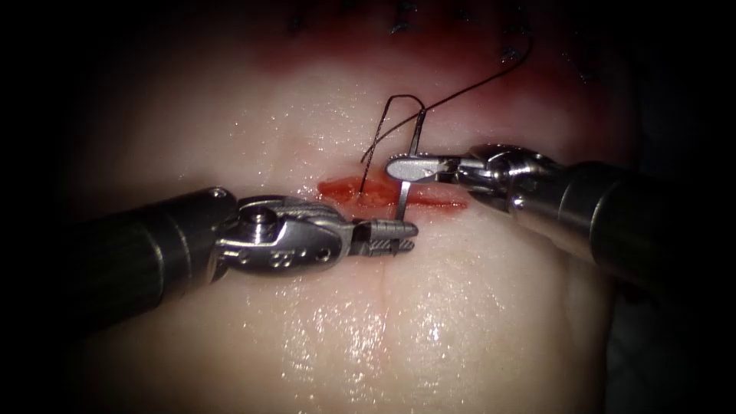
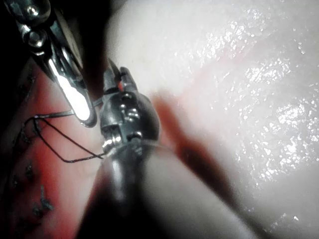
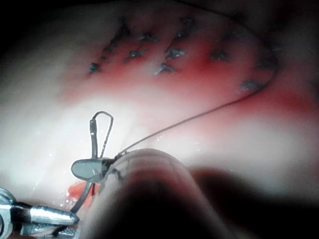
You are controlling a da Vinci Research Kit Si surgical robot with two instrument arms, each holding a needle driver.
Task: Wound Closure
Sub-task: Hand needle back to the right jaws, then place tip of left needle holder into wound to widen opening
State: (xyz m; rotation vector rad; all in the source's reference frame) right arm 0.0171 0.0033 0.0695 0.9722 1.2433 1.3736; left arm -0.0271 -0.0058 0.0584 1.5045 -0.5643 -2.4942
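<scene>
The curved needle point(image 1: 404, 192) stands nearly upright over the red cut point(image 1: 368, 192) in the tissue point(image 1: 383, 322), not in the tissue. My right tool point(image 1: 405, 166) comes in from the right, jaws shut on the needle's middle; its jaws point(image 3: 89, 169) grip the needle point(image 3: 93, 142) below the thread end. My left tool point(image 1: 400, 236) lies just in front of the cut, jaws slightly open around the needle's lower end near the tip. Dark thread point(image 1: 460, 92) leaves the needle's top and loops down into the cut; another strand trails from near the cut to the upper right.
Several dark older stitch ends point(image 1: 402, 27) sit in a red-stained band at the far edge of the tissue, also seen as stitch ends point(image 3: 169, 52). Red fluid lines the cut. The right tool's bright jaw point(image 2: 75, 97) lies close beside my left jaws point(image 2: 118, 79).
</scene>
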